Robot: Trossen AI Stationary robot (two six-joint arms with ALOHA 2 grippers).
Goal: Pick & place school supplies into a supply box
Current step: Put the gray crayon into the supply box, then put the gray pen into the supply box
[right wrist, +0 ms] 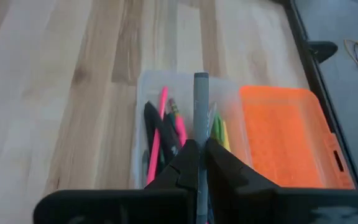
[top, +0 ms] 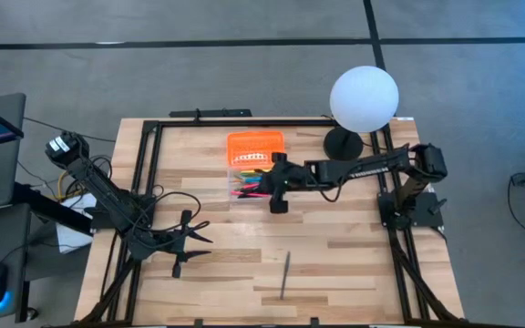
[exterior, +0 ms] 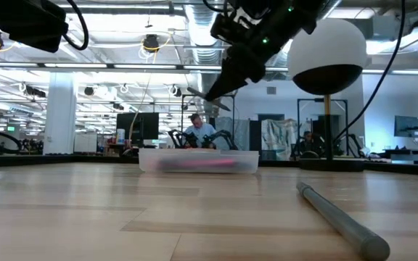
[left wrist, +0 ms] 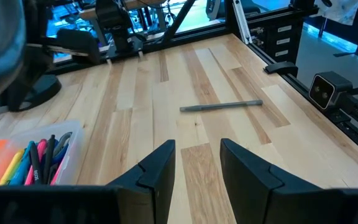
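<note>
The wooden surface (top: 335,264) lies mostly bare inside its black frame, one grey pen (top: 285,273) lying alone near the front edge. The supply box (top: 249,178), orange lid (top: 255,146) swung open, holds pink, black and green pens. Above it, the right tool (right wrist: 197,155) pinches a grey marker (right wrist: 200,106). The left tool (left wrist: 194,168) hovers open, holding nothing.

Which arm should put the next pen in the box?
The right: its gripper is shut on a gray pen above the open box. The left gripper waits open and empty near the table's front-left, away from the box.
</note>
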